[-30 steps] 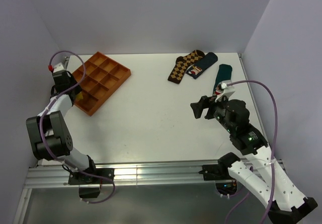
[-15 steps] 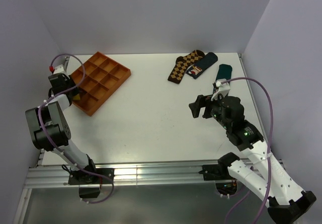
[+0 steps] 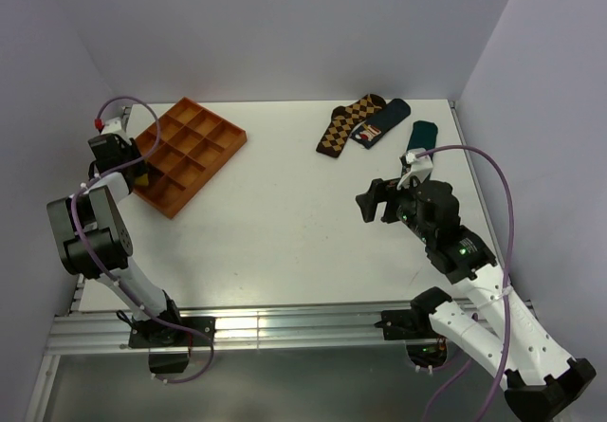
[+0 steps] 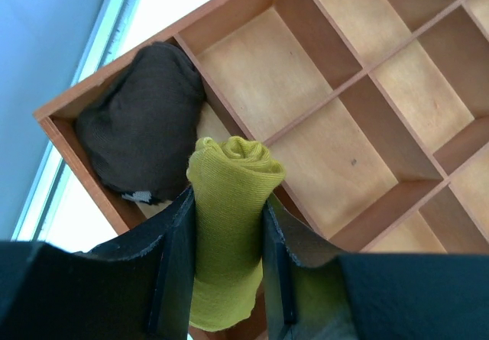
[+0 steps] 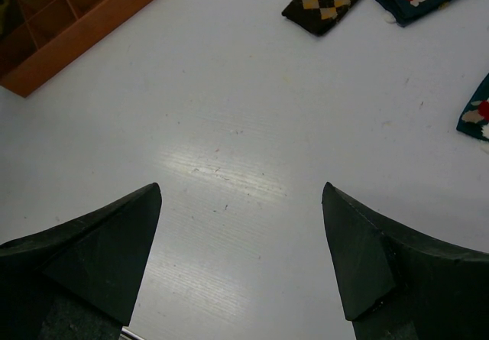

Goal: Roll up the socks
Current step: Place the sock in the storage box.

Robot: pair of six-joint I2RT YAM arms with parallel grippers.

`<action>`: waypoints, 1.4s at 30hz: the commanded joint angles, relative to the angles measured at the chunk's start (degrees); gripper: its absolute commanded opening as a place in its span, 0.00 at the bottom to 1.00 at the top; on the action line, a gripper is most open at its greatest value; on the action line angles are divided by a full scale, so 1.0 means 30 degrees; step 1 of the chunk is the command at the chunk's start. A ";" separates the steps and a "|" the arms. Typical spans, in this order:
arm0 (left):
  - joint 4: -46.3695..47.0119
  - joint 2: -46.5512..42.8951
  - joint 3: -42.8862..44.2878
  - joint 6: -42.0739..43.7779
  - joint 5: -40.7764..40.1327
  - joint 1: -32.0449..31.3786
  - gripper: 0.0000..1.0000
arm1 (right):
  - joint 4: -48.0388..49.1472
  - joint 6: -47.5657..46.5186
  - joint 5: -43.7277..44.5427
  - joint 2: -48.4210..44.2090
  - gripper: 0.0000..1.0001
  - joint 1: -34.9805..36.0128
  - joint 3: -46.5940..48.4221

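Mustard-yellow and rolled, a sock is being gripped by the left gripper (image 4: 227,202) above the wooden tray (image 4: 321,99), beside a dark bundle (image 4: 141,137) lying in its corner compartment. The right gripper (image 5: 241,191) is hovering, jaws spread wide, over the white table (image 5: 229,88), holding nothing.

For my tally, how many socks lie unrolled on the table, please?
3: a brown argyle sock, a dark green Santa sock beside it, and another dark green sock further right, partly hidden by the right arm.

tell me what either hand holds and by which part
Left hand pinches the rolled yellow sock by its sides, rolled end sticking out. Right hand holds nothing.
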 commanded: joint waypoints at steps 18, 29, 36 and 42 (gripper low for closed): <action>-0.2556 0.1440 0.1484 0.3202 0.0492 0.0069 0.00 | 0.0974 -0.0463 0.0070 -0.0756 0.92 0.0139 -0.0112; -0.5310 0.2494 0.2187 0.4168 0.1163 0.0098 0.00 | 0.1090 -0.0492 0.0715 -0.1108 0.91 0.0578 -0.0316; -0.5954 0.2494 0.2127 0.4784 0.1165 0.0098 0.00 | 0.1090 -0.0551 0.1125 -0.1371 0.91 0.0959 -0.0346; -0.6892 0.3812 0.2801 0.4726 0.0607 0.0098 0.00 | 0.1062 -0.0580 0.1213 -0.1547 0.91 0.1164 -0.0405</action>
